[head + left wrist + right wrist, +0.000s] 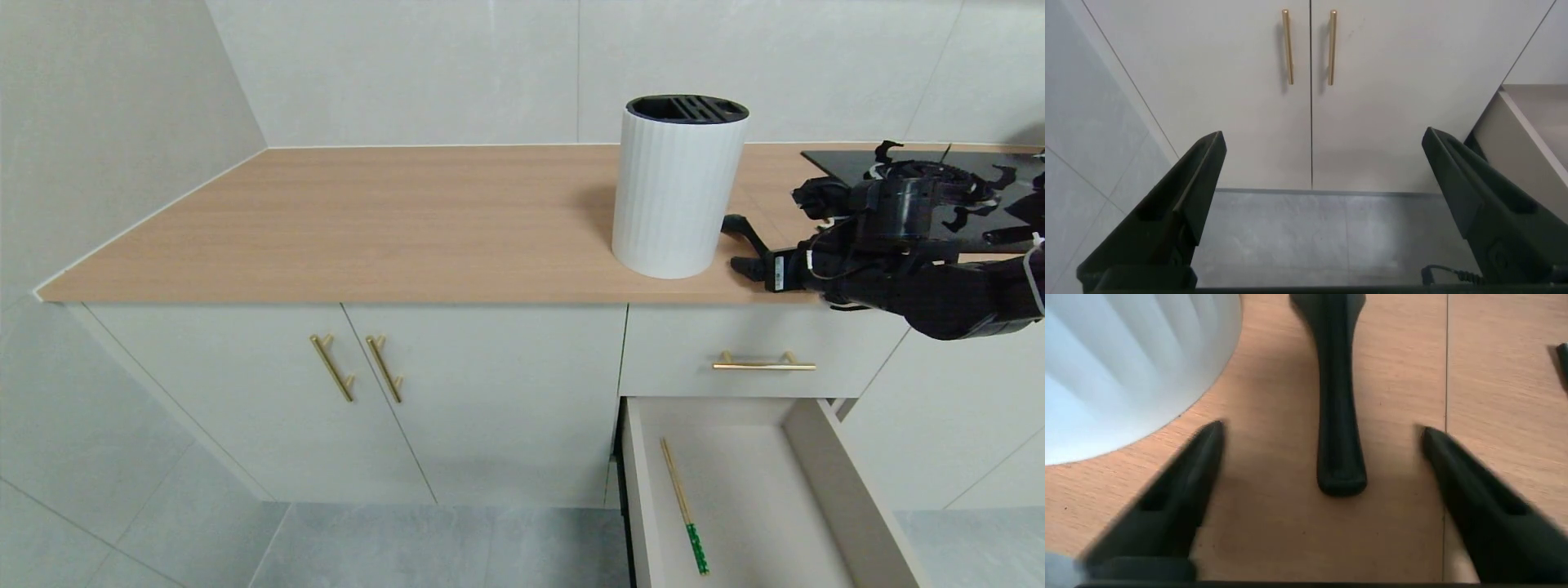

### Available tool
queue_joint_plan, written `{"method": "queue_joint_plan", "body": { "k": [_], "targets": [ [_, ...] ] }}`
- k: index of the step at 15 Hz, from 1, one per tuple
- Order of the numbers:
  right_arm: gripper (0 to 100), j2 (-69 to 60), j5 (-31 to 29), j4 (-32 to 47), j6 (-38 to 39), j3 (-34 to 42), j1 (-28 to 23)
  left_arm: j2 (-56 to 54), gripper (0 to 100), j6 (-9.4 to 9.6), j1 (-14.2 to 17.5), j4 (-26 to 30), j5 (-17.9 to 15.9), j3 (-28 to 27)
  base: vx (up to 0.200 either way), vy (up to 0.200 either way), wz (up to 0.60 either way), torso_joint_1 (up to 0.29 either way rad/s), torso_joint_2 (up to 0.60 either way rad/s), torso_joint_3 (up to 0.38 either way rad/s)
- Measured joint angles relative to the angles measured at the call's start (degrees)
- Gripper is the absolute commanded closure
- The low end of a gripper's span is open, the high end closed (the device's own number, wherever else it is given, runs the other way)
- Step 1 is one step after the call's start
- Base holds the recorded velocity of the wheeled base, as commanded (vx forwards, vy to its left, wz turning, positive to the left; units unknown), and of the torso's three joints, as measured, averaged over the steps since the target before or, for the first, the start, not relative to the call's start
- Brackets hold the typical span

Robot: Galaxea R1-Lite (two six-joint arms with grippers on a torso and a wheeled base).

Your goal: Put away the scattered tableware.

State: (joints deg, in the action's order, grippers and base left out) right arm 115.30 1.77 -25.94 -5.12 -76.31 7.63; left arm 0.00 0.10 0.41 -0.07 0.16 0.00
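Head view: a white ribbed knife holder stands on the wooden counter; the right gripper is just beside it, fingers spread; chopsticks lie in the open drawer.
Left wrist view: the left gripper is spread wide, holding nothing, facing the cabinet doors.
Right wrist view: a black handle lies on the counter between the parted fingers, apart from both.

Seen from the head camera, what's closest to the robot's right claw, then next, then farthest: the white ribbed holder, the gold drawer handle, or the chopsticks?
From the right gripper:
1. White holder, just beside it on the counter.
2. Gold drawer handle, below the counter edge.
3. Chopsticks, lowest, in the open drawer.
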Motion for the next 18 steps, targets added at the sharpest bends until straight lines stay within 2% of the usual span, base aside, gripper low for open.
{"method": "queue_joint_plan", "body": {
  "k": [7,13,16,18],
  "targets": [
    [100,0.8,-0.1,0.5,0.3,-0.6,0.1,0.0,0,0.0,0.0,0.0,0.0,0.0,0.0,0.0,0.0,0.0,0.0,0.0],
    [100,-2.5,-2.0,2.2,6.5,-0.2,0.1,0.0,0,0.0,0.0,0.0,0.0,0.0,0.0,0.0,0.0,0.0,0.0,0.0],
    [100,-10.5,-2.3,7.3,8.2,4.2,0.1,0.0,0,0.0,0.0,0.0,0.0,0.0,0.0,0.0,0.0,0.0,0.0,0.0],
    [100,-17.3,-2.2,14.6,9.4,7.3,0.4,0.0,0,0.0,0.0,0.0,0.0,0.0,0.0,0.0,0.0,0.0,0.0,0.0]
  ]
}}
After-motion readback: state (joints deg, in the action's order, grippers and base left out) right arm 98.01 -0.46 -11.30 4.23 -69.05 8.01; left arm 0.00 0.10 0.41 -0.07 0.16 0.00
